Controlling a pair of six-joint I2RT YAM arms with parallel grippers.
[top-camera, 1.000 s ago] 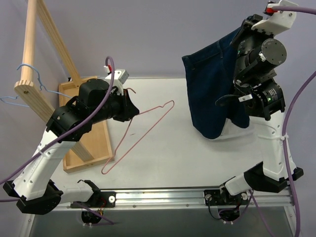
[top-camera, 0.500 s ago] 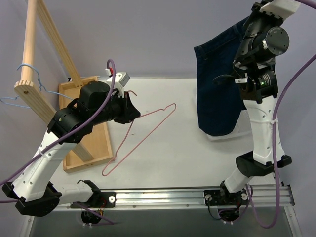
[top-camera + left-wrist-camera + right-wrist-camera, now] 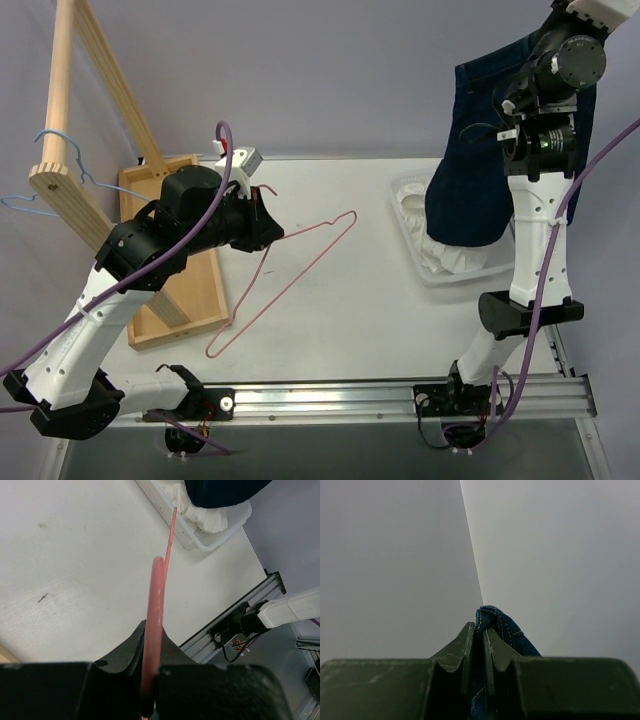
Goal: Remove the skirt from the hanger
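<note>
White table [image 3: 350, 300], lilac walls [image 3: 300, 70]

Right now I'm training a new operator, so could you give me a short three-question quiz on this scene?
1. True or false: the left claw grips the pink hanger.
2. What hangs from the right claw? A) the pink hanger B) a dark denim garment C) nothing
3. Fill in: the white skirt lies in a white ____ under the denim.
Key: 1 true; 2 B; 3 basket.
</note>
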